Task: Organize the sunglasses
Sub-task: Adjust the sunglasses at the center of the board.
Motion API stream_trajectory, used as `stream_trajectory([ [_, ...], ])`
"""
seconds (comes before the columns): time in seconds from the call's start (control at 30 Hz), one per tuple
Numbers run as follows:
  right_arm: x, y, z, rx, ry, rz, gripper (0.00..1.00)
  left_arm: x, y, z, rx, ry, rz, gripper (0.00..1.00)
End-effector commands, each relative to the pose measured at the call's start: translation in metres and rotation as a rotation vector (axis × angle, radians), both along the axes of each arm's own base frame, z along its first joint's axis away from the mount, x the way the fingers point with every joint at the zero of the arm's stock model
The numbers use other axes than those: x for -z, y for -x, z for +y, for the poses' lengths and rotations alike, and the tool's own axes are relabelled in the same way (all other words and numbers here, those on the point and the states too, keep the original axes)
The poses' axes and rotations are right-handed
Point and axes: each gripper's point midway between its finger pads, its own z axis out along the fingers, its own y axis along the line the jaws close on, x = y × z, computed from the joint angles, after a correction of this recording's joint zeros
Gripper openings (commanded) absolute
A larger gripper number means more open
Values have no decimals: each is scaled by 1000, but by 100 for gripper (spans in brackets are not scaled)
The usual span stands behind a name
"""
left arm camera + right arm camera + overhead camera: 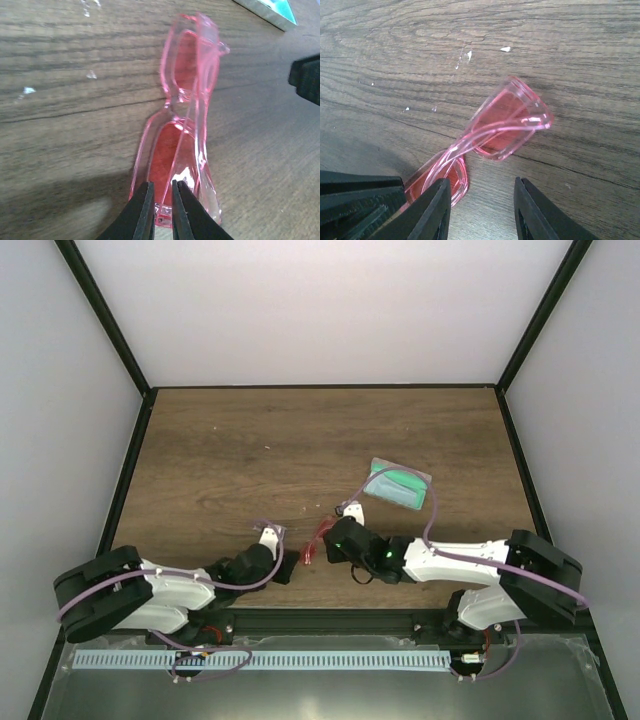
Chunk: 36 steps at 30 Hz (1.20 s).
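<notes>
1. Left pincer [161,184] is nearly closed. Its two black fingertips pinch the near end of the sunglasses [186,70], with only a thin strip of pink frame between them.
2. The right pincer [481,181] is partly open with nothing between the fingers. It hangs low over the table [230,460], just beside the sunglasses. Its left finger sits very close to one lens, but contact can't be made out.
3. The sunglasses are on the wood near the front edge, about mid-width, between the two pincers. They have a clear pink-red frame, and one arm runs along the front, apparently folded. Flat or slightly lifted: can't tell.
4. In the top view they are partly covered by the right pincer, but their red shape shows between the two pincers.
5. In the left wrist view the gripped end is partly hidden behind the fingers.
6. In the right wrist view the near lens is partly behind the left pincer's black body at lower left.
7. The case [400,485] is grey with green lining, farther back and right, well apart from the sunglasses. The left wrist view shows only its corner.
</notes>
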Motion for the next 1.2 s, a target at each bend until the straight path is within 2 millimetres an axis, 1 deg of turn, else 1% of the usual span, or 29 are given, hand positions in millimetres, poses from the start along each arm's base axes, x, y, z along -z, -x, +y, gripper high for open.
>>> stream_trajectory([
  [0.0, -8, -1, -1, 12, -24, -29, 36, -5, 4, -11, 0, 33, -19, 12],
  [0.07, -8, 0, -2, 9, -27, -30, 36, -7, 6, -15, 8, 24, -24, 12],
  [0.17, -10, 1, -3, 8, -34, -33, 36, -5, 10, -16, 11, 8, -23, 12],
  [0.2, -10, 1, -3, 8, -33, -32, 36, -14, 7, -23, 7, 29, -34, 12],
  [0.33, -8, 2, 2, -12, -23, -27, 37, -20, 5, -18, -15, 29, -51, 12],
  [0.4, -5, 4, 9, -32, -16, -27, 39, -26, 3, -14, -30, 27, -69, 12],
  [0.57, -1, 4, 29, -67, 8, -22, 47, -44, 0, 3, -77, 30, -114, 12],
  [0.67, 0, 4, 42, -77, 39, -28, 47, -54, -3, 19, -123, 23, -143, 13],
  [0.73, 1, 3, 48, -74, 57, -30, 47, -56, -4, 31, -153, 2, -155, 13],
  [0.8, 6, 2, 53, -77, 73, -25, 47, -63, -3, 38, -174, 14, -164, 13],
  [0.83, 8, 1, 55, -78, 79, -22, 47, -56, -1, 44, -178, 5, -160, 13],
  [0.97, 22, -3, 59, -63, 129, -4, 47, -53, 1, 53, -196, 22, -159, 14],
  [1.07, 27, -5, 57, -41, 163, 2, 47, -53, 1, 57, -205, 27, -161, 14],
  [1.17, 31, -5, 57, -35, 182, 4, 46, -55, 1, 56, -203, 34, -166, 14],
])
